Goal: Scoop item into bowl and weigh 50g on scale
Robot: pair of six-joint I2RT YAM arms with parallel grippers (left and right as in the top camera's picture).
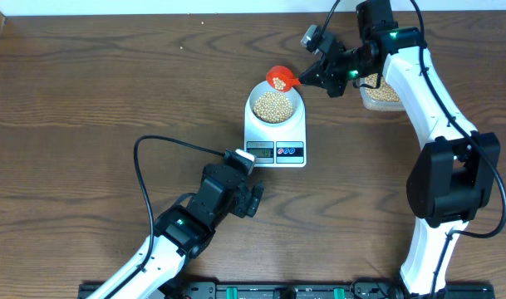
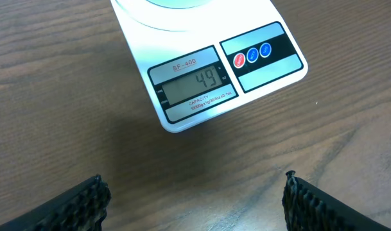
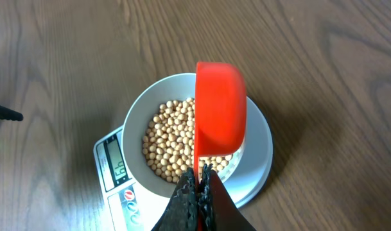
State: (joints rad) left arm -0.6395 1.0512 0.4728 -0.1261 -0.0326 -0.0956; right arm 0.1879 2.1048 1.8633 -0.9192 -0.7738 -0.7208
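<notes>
The white scale (image 1: 276, 133) stands mid-table and carries the white bowl (image 1: 275, 105), which holds many tan beans (image 1: 274, 105). Its display (image 2: 194, 85) reads 49 in the left wrist view. My right gripper (image 1: 319, 73) is shut on the handle of a red scoop (image 1: 280, 78), which has a few beans in it and hangs over the bowl's far rim. In the right wrist view the scoop (image 3: 219, 115) is turned on its side above the bowl (image 3: 134, 122) and its beans (image 3: 173, 144), with the gripper (image 3: 198, 186) clamped on the handle. My left gripper (image 2: 195, 202) is open and empty in front of the scale.
A clear plastic tub of beans (image 1: 380, 93) stands to the right of the scale, partly behind my right arm. The left arm's black cable (image 1: 165, 154) loops over the table to the left of the scale.
</notes>
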